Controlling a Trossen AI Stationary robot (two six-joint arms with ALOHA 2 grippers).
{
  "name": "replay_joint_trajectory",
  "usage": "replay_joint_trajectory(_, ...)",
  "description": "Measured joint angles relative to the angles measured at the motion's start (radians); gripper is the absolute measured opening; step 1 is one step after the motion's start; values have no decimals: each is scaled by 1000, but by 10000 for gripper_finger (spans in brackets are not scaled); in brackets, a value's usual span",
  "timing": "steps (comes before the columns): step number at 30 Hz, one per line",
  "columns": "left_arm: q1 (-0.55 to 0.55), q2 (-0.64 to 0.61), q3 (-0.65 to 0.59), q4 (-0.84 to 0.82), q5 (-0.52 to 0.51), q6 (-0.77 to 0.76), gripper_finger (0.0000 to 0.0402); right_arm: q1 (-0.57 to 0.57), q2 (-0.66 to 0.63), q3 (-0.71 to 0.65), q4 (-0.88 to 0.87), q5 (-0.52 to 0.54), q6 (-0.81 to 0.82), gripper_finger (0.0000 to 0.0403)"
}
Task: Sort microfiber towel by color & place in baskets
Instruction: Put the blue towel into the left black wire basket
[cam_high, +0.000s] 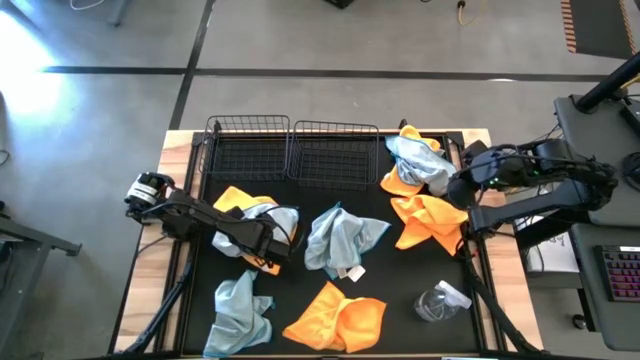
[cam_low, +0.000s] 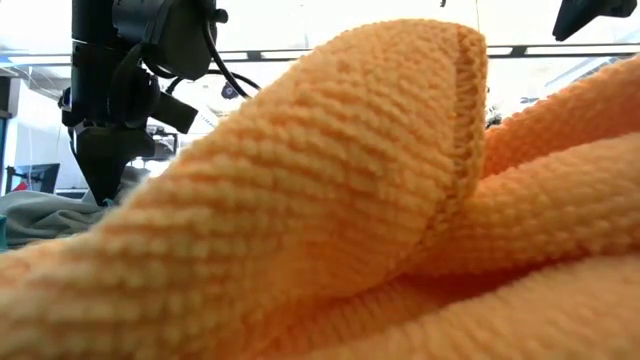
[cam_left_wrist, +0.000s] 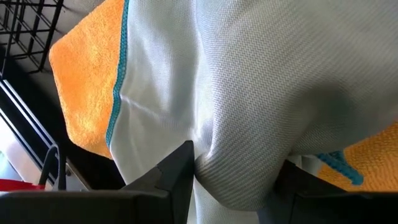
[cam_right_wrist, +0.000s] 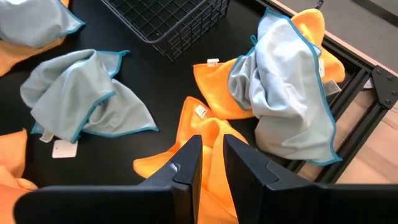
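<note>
Several microfiber towels lie loose on the black mat. My left gripper (cam_high: 268, 240) is part open around a pale blue-grey towel (cam_high: 278, 220) that lies over an orange towel (cam_high: 235, 200) at the mat's left. Two black wire baskets (cam_high: 250, 150) (cam_high: 335, 155) stand side by side at the far edge. My right gripper (cam_right_wrist: 212, 149) hangs high over the right side, its fingers a narrow gap apart with nothing between them. Below it lie an orange towel (cam_right_wrist: 205, 155) and a blue-grey towel (cam_right_wrist: 286, 93) heaped on another orange one. My left gripper has a bunched fold of the blue-grey towel (cam_left_wrist: 236, 180) between its two parted fingers (cam_left_wrist: 180, 171), coming steeply from above. The cloth bulges out between them, and its teal-stitched edge (cam_left_wrist: 118, 93) drapes over the orange towel (cam_left_wrist: 87, 81). The towel is not yet lifted.
More towels lie about: blue-grey at the middle (cam_high: 340, 238) and near left (cam_high: 240, 315), orange near the front (cam_high: 340, 318) and at the right (cam_high: 430, 220). A clear spray bottle (cam_high: 440, 300) lies near right. An orange towel (cam_low: 350, 200) fills the low view.
</note>
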Motion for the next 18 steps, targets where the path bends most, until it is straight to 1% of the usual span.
replay_joint_trajectory(6, 0, 0, 0, 0, 0, -4, 105, 0, 0, -48, 0, 0, 0, 59)
replay_joint_trajectory(18, 0, 0, 0, 8, 0, -20, 12, 0, 1, -92, 5, -3, 25, 59)
